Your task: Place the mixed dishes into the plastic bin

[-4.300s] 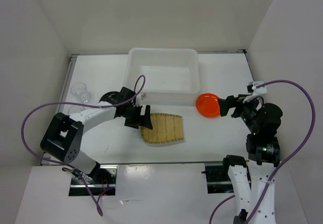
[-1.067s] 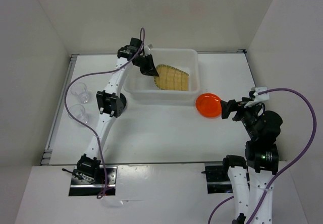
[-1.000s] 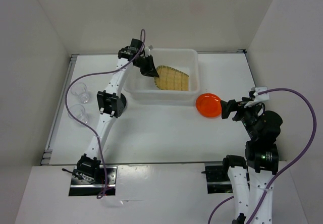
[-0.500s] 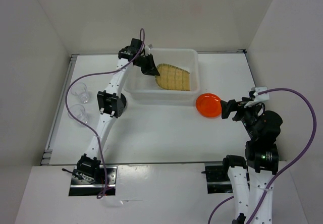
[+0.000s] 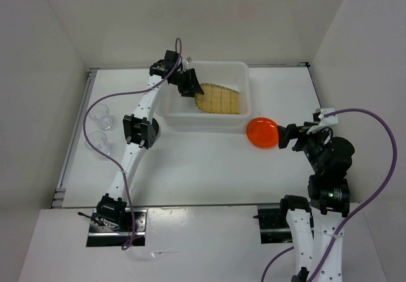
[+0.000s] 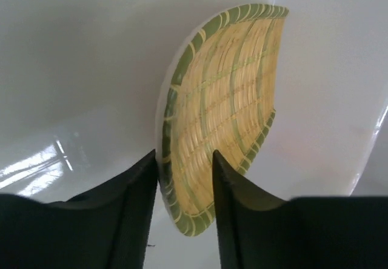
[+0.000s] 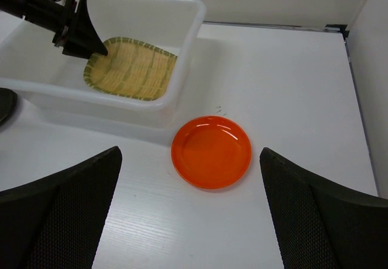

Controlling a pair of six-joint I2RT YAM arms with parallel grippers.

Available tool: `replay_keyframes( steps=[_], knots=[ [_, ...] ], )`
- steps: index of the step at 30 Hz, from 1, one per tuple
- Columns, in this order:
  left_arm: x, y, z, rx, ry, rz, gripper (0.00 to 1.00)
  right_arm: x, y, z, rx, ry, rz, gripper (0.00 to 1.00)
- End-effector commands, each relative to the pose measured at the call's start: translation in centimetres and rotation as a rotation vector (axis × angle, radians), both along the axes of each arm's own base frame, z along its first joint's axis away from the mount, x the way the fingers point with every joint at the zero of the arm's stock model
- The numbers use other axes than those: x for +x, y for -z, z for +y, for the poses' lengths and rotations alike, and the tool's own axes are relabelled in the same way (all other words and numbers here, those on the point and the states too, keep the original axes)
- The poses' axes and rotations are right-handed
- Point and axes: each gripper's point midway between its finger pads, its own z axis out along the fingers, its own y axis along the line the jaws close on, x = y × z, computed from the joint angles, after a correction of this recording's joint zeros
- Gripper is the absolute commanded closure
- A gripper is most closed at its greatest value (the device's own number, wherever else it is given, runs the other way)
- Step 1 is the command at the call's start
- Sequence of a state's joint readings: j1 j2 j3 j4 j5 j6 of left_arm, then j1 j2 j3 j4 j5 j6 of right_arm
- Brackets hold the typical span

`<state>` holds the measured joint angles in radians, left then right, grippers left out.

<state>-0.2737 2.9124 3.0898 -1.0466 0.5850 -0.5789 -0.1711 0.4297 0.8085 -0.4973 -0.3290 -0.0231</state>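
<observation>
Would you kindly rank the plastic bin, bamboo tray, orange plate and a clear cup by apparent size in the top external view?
1. plastic bin
2. bamboo tray
3. orange plate
4. clear cup; both cups look alike.

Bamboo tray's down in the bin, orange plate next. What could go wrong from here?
1. The left gripper sits with jaws open at the near end of the bamboo tray; lifting out at an angle could snag and drag it.
2. It also occupies the plastic bin, so bringing the orange plate in with the right gripper now may cause a collision.
</observation>
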Motion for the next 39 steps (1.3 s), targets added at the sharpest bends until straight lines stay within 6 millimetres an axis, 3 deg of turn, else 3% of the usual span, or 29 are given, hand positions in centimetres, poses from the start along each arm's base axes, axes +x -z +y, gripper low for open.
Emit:
replay_keyframes(
  steps=[1, 2, 5, 7, 8, 10, 11, 13, 14, 16, 17, 20, 21, 22, 24, 27, 28, 30, 31, 33, 35, 37, 38, 39],
  knots=[
    [0.9, -4.4, -0.5, -0.07, 0.01, -0.108, 0.46, 0.5, -0.9, -0.2, -0.001, 0.005, -0.04, 0.01],
    [1.3, -4.4, 0.2, -0.069, -0.002, -0.109, 0.35, 0.5, -0.9, -0.2, -0.001, 0.005, -0.04, 0.01],
    [1.6, -7.0, 0.7, -0.082, -0.019, -0.154, 0.18, 0.5, -0.9, 0.0, 0.0, -0.004, -0.04, 0.01],
    [1.8, -9.6, 1.5, -0.052, -0.059, -0.209, 0.17, 0.5, -0.9, 0.0, 0.0, -0.004, -0.04, 0.01],
    [1.6, -12.4, 2.0, -0.036, -0.072, -0.266, 0.14, 0.5, -0.9, 0.0, 0.0, -0.004, -0.04, 0.01],
    [1.8, -15.4, 3.4, 0.023, -0.127, -0.35, 0.12, 0.5, -0.9, 0.0, 0.0, -0.004, -0.04, 0.01],
    [1.4, -19.3, 4.7, 0.038, -0.145, -0.441, 0.12, 0.5, -0.9, 0.0, 0.0, -0.004, -0.04, 0.01],
    [1.1, -22.6, 6.9, 0.122, -0.22, -0.531, 0.12, 0.6, -1.2, 0.0, -0.002, -0.004, -0.049, 0.01],
    [0.0, -26.8, 8.2, 0.146, -0.264, -0.622, 0.12, 0.6, -0.8, 0.0, 0.0, -0.004, -0.04, 0.01],
    [-1.2, -29.6, 10.4, 0.244, -0.35, -0.685, 0.12, 0.9, -0.5, -0.1, 0.002, -0.004, -0.028, 0.01],
    [-2.6, -31.9, 10.6, 0.233, -0.37, -0.716, 0.12, 0.9, -0.5, -0.1, 0.002, -0.004, -0.028, 0.01],
    [-5.1, -31.4, 10.8, 0.305, -0.441, -0.64, 0.1, 2.2, 0.6, -1.3, 0.042, 0.066, 0.028, 0.01],
    [-6.5, -29.4, 10.8, 0.346, -0.434, -0.551, 0.09, 2.8, 0.7, -1.9, 0.052, 0.103, 0.049, 0.01],
    [-6.7, -28.3, 10.2, 0.356, -0.435, -0.509, 0.09, 4.1, 2.3, -2.1, 0.074, 0.107, 0.13, 0.01],
    [-8.7, -26.8, 6.0, 0.368, -0.298, -0.489, 0.07, 5.5, 3.9, -2.3, 0.09, 0.099, 0.214, 0.05],
    [-10.7, -27.9, 1.9, 0.325, -0.224, -0.538, 0.06, 6.7, 5.2, -1.3, 0.119, 0.028, 0.283, 0.05],
    [-11.0, -28.4, 1.3, 0.317, -0.223, -0.558, 0.06, 7.0, 4.4, -1.3, 0.133, 0.028, 0.276, 0.01],
    [-11.5, -28.7, 0.5, 0.312, -0.213, -0.572, 0.06, 8.0, 6.4, -1.5, 0.151, 0.031, 0.372, 0.01],
    [-11.9, -28.6, 0.3, 0.322, -0.206, -0.567, 0.06, 8.6, 6.1, -2.7, 0.145, 0.068, 0.381, 0.01],
    [-12.1, -26.8, 0.6, 0.386, -0.203, -0.521, 0.05, 9.7, 5.8, -3.4, 0.127, 0.071, 0.409, 0.01],
    [-12.9, -27.2, 1.7, 0.411, -0.228, -0.506, 0.05, 9.9, 4.3, -3.8, 0.115, 0.09, 0.381, 0.01],
    [-13.5, -27.4, 4.2, 0.489, -0.307, -0.494, 0.01, 9.9, 3.9, -4.1, 0.119, 0.099, 0.389, 0.01],
    [-13.4, -24.8, 4.8, 0.562, -0.312, -0.437, 0.01, 9.5, 4.3, -3.8, 0.126, 0.088, 0.41, 0.01],
    [-13.4, -23.7, 5.7, 0.61, -0.331, -0.427, 0.01, 9.4, 5.1, -3.8, 0.116, 0.083, 0.435, 0.01]
  ],
)
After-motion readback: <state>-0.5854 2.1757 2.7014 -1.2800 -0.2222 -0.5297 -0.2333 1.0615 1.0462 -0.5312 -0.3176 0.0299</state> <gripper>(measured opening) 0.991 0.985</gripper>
